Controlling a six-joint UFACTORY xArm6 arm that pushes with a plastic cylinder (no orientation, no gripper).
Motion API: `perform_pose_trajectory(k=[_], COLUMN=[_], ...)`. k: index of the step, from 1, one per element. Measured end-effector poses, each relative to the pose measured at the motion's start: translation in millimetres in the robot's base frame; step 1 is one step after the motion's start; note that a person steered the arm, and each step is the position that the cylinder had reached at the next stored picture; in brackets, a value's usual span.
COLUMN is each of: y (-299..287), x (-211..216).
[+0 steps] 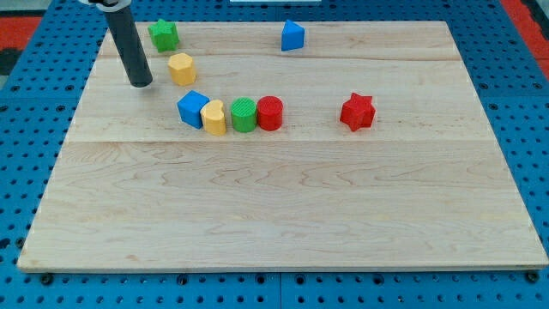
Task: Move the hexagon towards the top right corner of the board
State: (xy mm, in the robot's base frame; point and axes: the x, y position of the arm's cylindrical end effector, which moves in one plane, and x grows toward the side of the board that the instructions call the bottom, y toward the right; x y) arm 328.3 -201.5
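The yellow hexagon [182, 68] lies near the board's top left. My tip [141, 84] rests on the board just left of it and slightly lower, with a small gap between them. A green star-shaped block [163, 35] sits above the hexagon, close to the top edge. The board's top right corner [446, 26] is far across to the view's right.
A row lies below the hexagon: blue cube [193, 109], yellow rounded block [214, 118], green cylinder [244, 115], red cylinder [269, 112]. A blue triangular block [292, 36] sits at top centre. A red star-shaped block [358, 112] lies right of centre. The wooden board [283, 215] rests on a blue pegboard.
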Motion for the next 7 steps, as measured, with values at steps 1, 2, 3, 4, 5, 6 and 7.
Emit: perform_pose_trajectory(k=[1, 2, 3, 4, 5, 6, 7], y=[0.0, 0.0, 0.0, -9.9, -7.2, 62.9, 177.4], x=[-7.4, -8.4, -8.7, -8.4, -17.3, -18.9, -3.6])
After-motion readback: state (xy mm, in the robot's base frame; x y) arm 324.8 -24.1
